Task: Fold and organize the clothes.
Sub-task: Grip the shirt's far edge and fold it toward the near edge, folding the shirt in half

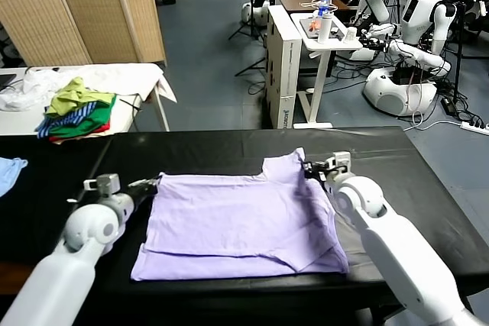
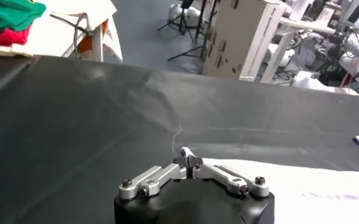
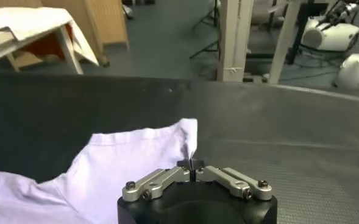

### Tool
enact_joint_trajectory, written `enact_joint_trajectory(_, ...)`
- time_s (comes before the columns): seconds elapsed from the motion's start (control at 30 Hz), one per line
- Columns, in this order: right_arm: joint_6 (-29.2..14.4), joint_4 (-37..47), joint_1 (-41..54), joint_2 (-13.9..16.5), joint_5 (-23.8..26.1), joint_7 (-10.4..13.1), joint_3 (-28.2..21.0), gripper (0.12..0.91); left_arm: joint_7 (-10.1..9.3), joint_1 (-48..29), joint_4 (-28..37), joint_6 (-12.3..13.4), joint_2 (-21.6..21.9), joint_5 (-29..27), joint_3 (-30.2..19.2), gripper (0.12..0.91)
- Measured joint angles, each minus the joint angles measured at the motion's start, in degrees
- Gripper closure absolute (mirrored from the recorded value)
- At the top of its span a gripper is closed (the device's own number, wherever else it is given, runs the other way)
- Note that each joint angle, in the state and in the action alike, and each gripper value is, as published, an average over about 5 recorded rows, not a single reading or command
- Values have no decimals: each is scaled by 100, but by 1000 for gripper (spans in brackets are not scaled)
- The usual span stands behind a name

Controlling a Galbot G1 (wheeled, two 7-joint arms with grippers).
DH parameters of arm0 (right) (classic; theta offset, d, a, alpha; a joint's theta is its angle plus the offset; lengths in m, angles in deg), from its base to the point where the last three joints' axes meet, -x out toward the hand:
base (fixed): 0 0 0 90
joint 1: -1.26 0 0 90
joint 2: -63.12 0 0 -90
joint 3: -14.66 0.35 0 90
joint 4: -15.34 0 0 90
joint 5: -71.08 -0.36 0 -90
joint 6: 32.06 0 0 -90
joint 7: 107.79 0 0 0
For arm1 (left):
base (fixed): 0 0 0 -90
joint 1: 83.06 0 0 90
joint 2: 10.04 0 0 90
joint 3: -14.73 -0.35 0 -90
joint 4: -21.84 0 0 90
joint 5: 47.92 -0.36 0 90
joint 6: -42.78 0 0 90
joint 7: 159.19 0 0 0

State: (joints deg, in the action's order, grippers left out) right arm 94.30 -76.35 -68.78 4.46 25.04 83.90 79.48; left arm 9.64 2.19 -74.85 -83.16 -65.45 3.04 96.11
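A: Where does the garment lie, and what step am I in?

B: The lavender T-shirt (image 1: 244, 223) lies flat on the black table (image 1: 69, 166), already folded partway, its far edge toward the room. I judge I am starting a fold with both far corners pinched.

A: How should I do it well?

B: I would lift both corners together, keep them level and the far edge taut, then carry it toward the near hem so the layers land square.

A: And the jaws?

B: The left gripper (image 1: 153, 183) is almost closed on the shirt's far left corner. The right gripper (image 1: 312, 169) is clamped together on the far right corner, beside the neckline. Each holds only thin cloth.
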Motion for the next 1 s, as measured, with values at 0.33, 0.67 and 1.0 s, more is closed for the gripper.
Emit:
enact_joint_trajectory(0.33,70,-1004,-658,523,-301,16,544,873,-11,851,-1056,7,260,16,552,878)
enact_joint_trajectory(0.67,494,-2163,-1616,1032,-463,154,1115,873,-83,1894,-2065,-26,317,-32,1126,878)
enact_joint_trajectory(1.0,582,-2941,-2618,1451,-401,329,1497,873,-155,2641,-2715,-129,158,-299,1412,883)
